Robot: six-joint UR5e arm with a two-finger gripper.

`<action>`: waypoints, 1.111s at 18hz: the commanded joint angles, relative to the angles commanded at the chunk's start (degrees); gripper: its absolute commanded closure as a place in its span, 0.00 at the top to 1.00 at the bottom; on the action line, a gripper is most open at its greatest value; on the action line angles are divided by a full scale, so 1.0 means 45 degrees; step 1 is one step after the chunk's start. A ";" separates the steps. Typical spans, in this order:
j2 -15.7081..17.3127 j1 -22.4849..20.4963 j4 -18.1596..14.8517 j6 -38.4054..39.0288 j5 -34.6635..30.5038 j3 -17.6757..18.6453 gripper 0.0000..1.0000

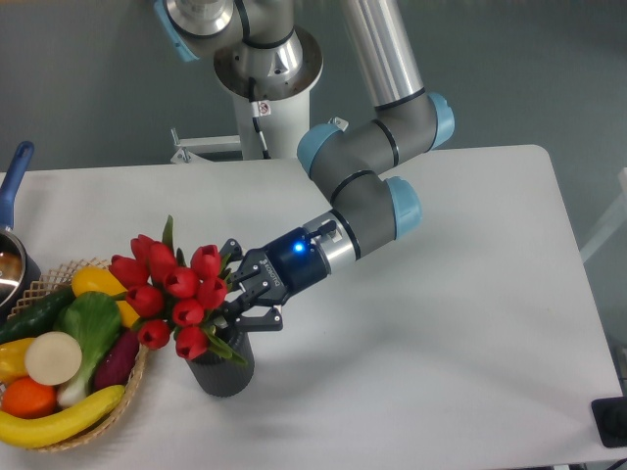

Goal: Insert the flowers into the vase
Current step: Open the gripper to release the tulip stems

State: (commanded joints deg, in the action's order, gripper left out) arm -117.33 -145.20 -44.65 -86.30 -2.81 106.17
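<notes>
Single fixed view, mounted high in front of the table [441, 294], facing the arm base [266, 69] and angled steeply down. Mid-range: covers most of the tabletop, far edge and right edge visible, near edge cut off at the bottom. Left side crops the basket [98, 431] and pot [12, 264]; bottom-right corner clips a dark object [609, 421]. Top crops the upper arm links. Grey wall and floor behind the table. Gripper [235, 294], flowers [176, 294] and vase [223, 370] sit left of centre, lower half of frame, seen from above and slightly from the side. No second view, so no overlap to report.
</notes>
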 joint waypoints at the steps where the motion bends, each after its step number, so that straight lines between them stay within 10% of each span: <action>1: -0.0078 0.0000 0.0000 -0.0059 -0.0059 0.0039 0.33; 17: -0.0313 -0.0137 0.0019 -0.0314 -0.0450 0.0332 0.38; 20: -0.0313 -0.0215 0.0020 -0.0333 -0.0450 0.0351 0.55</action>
State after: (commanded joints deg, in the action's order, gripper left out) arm -118.74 -146.16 -44.56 -87.80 -4.83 107.75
